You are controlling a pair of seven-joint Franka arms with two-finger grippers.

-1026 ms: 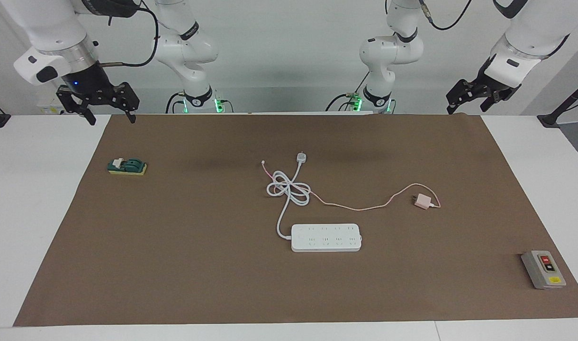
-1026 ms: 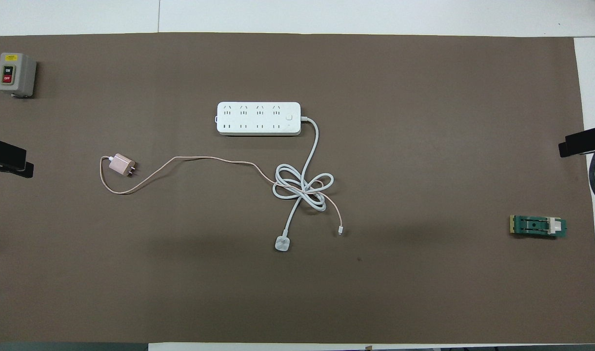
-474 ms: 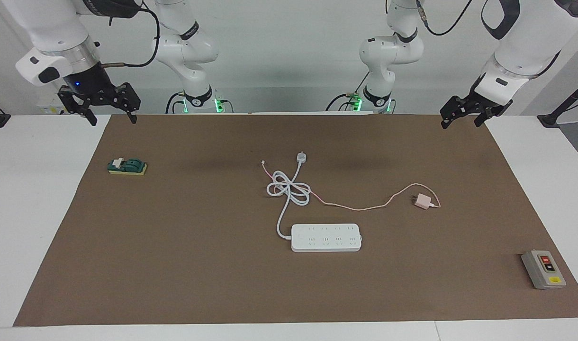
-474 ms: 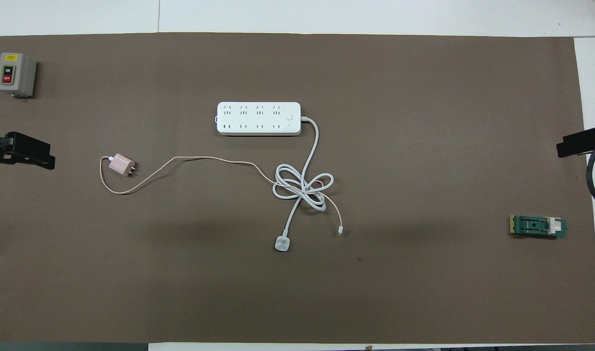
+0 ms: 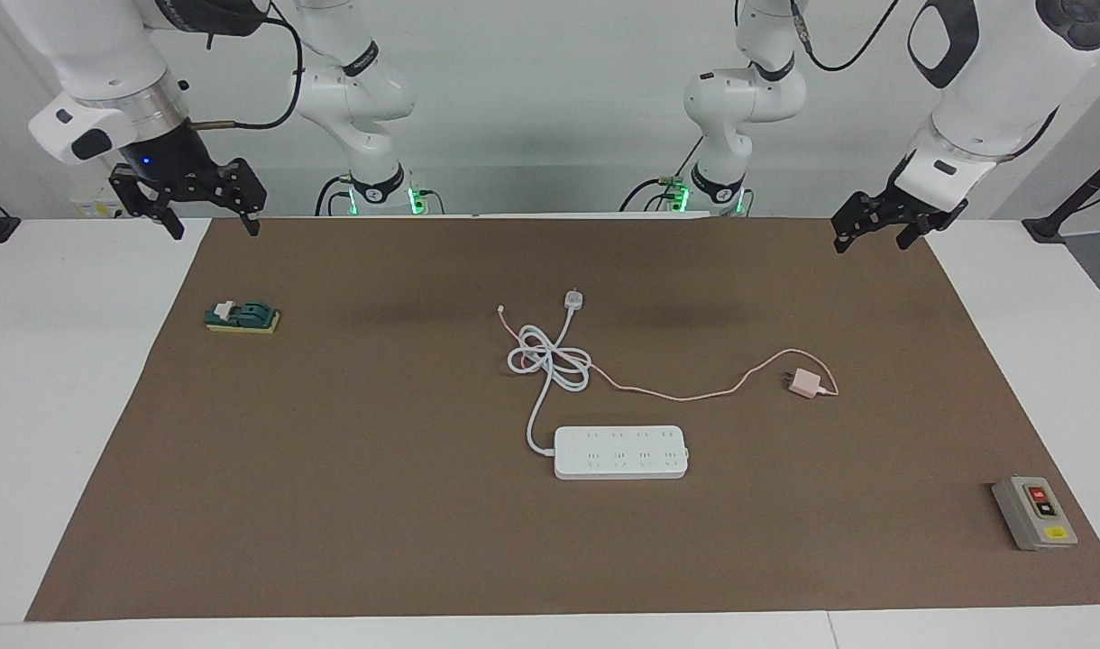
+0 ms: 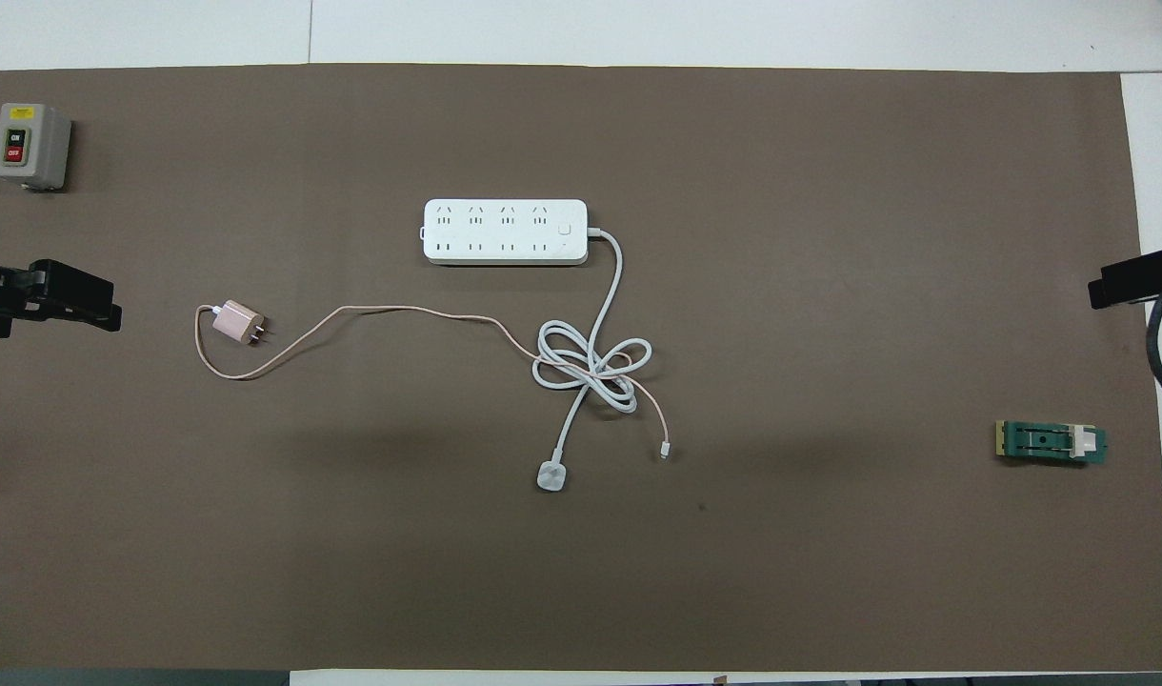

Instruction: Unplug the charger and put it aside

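While nothing is gripped by it, the left hand [image 5: 866, 232] is held in the air with its fingers spread apart, above the edge of the brown mat [image 5: 334, 505] at the left arm's end of the worktop [image 5: 63, 379]. Below that hand and toward the middle of the mat, the charger [image 5: 803, 383] is found lying unplugged, prongs free, its thin pink cable [image 5: 676, 395] trailing away to the knotted white cord [image 5: 550, 361] of the power strip [image 5: 620, 452]. A grey switch box [image 5: 1034, 512] is seen at the mat's corner, well apart from the hand. At the other end, the right hand [image 5: 209, 219] is held open and empty in the air above the mat's edge, waiting, with a small green block [image 5: 242, 317] lying on the mat near it.
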